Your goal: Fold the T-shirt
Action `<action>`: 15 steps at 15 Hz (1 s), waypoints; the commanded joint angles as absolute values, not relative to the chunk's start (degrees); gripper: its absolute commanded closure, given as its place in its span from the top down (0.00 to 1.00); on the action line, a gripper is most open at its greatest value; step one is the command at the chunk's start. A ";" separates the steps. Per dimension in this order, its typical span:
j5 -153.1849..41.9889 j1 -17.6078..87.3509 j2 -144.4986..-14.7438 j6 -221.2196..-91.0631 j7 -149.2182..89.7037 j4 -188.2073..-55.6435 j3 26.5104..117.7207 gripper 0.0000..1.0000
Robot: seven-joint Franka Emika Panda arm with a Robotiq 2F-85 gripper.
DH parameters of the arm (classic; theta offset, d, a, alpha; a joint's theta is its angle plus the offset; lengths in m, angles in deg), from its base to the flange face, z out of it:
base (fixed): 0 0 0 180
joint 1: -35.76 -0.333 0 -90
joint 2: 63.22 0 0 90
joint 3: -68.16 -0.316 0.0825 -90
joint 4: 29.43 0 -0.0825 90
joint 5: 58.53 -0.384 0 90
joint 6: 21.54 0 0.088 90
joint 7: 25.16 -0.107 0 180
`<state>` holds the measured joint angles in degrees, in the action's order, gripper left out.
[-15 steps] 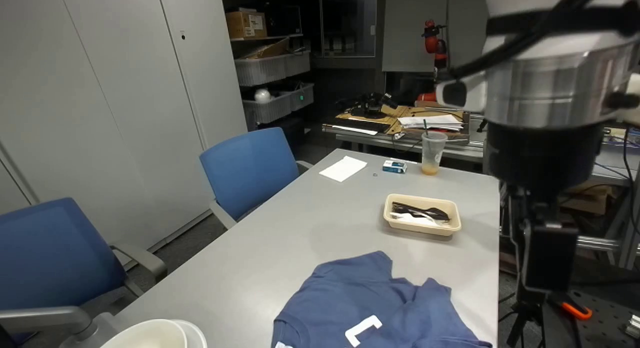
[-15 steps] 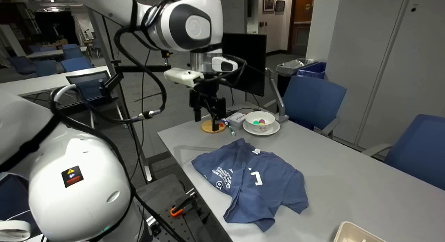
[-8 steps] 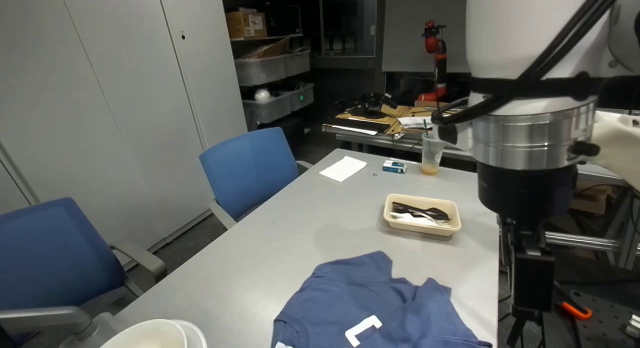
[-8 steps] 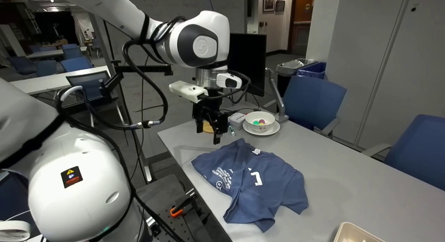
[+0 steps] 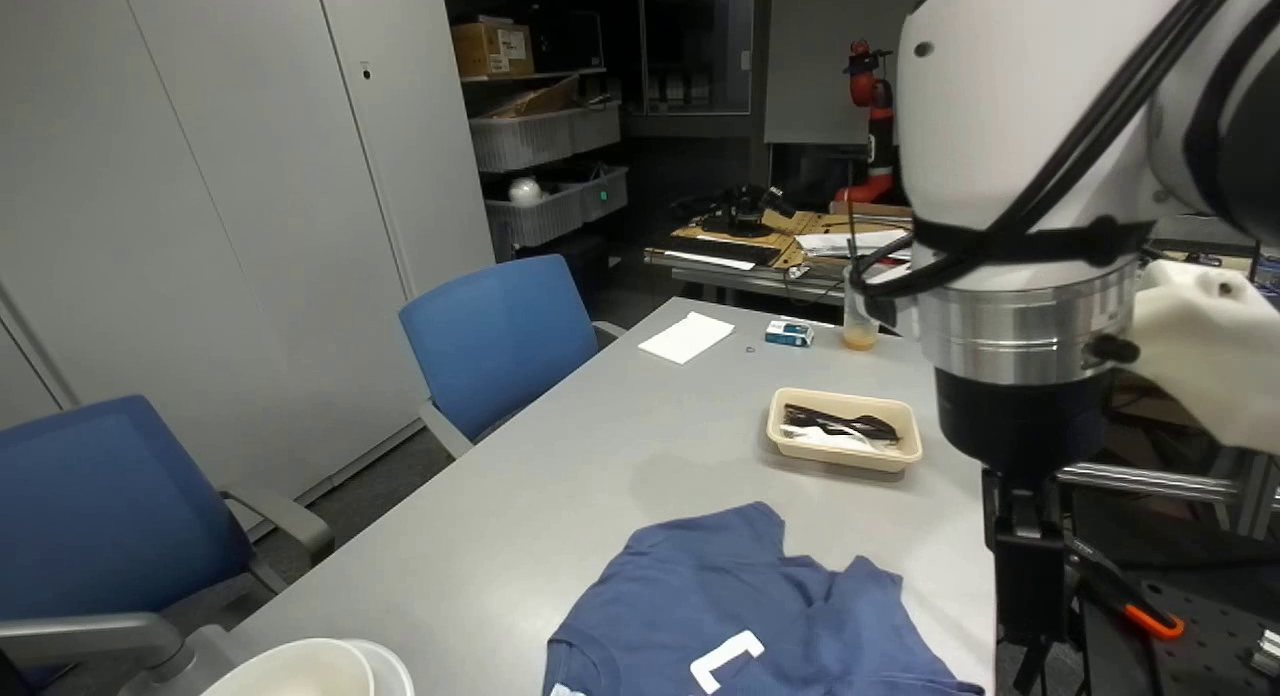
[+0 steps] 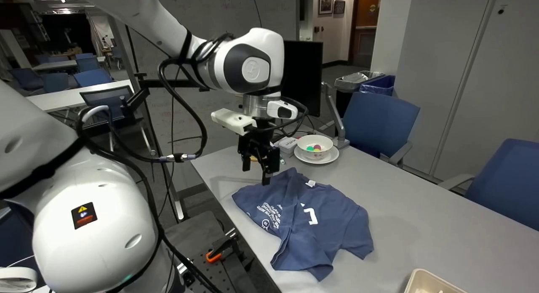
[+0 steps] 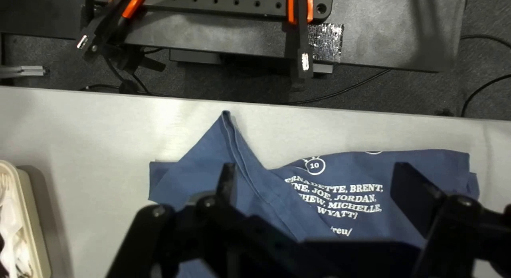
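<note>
The blue T-shirt [image 6: 337,217] lies on the table in both exterior views [image 5: 720,596], with white print on it. A part of it is turned over diagonally, and that flap's hem [image 7: 247,174] crosses the printed letters [image 7: 343,198] in the wrist view. My gripper [image 6: 256,175] is open and empty, fingers pointing down. It hangs above the shirt's side by the table edge, apart from the cloth. In the wrist view my gripper [image 7: 315,168] has its fingers wide apart with shirt cloth below. The gripper's body hides the shirt's lower part there.
A beige tray [image 5: 845,461] with cutlery stands beyond the shirt. A bowl [image 6: 315,154] with coloured balls on a plate, a small box [image 6: 287,144] and a monitor stand at the opposite end. The table edge [image 7: 279,106] runs close by the shirt. A cup [image 5: 860,334] stands farther off.
My gripper has come down closer to the shirt and shifted in over the table, still open. The shirt, tray and bowl have not moved.
</note>
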<state>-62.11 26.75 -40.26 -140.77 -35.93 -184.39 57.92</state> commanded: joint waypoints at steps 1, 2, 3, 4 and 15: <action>-57.75 30.50 -47.64 -149.79 -38.74 -186.35 58.30 0.94; -56.48 31.51 -49.68 -152.47 -39.57 -187.01 58.67 0.93; -55.50 32.39 -52.12 -154.62 -40.56 -186.99 59.04 0.99; -54.84 33.10 -54.26 -156.43 -41.31 -187.16 59.56 1.00; -56.05 32.81 -57.47 -156.96 -41.34 -186.68 61.38 1.00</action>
